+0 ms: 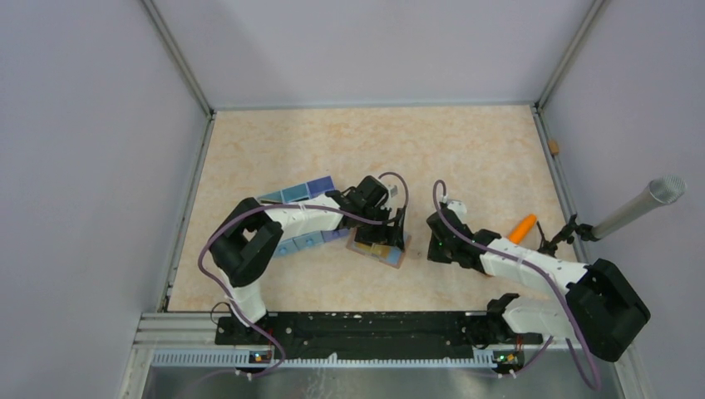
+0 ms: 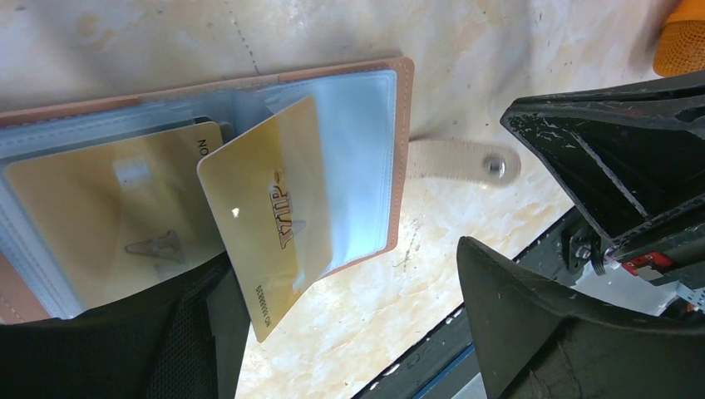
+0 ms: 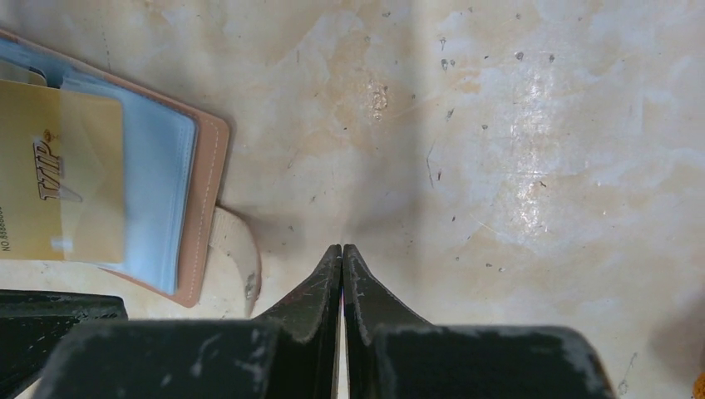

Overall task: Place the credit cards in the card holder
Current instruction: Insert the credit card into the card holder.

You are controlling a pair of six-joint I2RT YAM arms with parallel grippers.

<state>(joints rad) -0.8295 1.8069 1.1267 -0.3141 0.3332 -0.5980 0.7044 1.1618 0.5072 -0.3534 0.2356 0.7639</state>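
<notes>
The brown card holder [image 2: 402, 150] lies open on the table, its clear sleeves facing up. One gold credit card [image 2: 100, 208] sits inside the left sleeve. A second gold credit card [image 2: 270, 216] lies tilted, its upper part in the right sleeve and its lower corner sticking out past the holder's edge. My left gripper [image 2: 345, 270] is open wide over that edge, and one of its fingers [image 2: 191, 332] is beside the card's corner. My right gripper [image 3: 342, 249] is shut on nothing, low over bare table just right of the card holder [image 3: 208, 166].
The holder's pale strap [image 2: 457, 160] with a metal snap lies out to the right. An orange carrot-shaped object [image 1: 522, 227] sits right of the right gripper. A blue divided box [image 1: 298, 197] lies left of the card holder [image 1: 378, 252]. Walls close in the table.
</notes>
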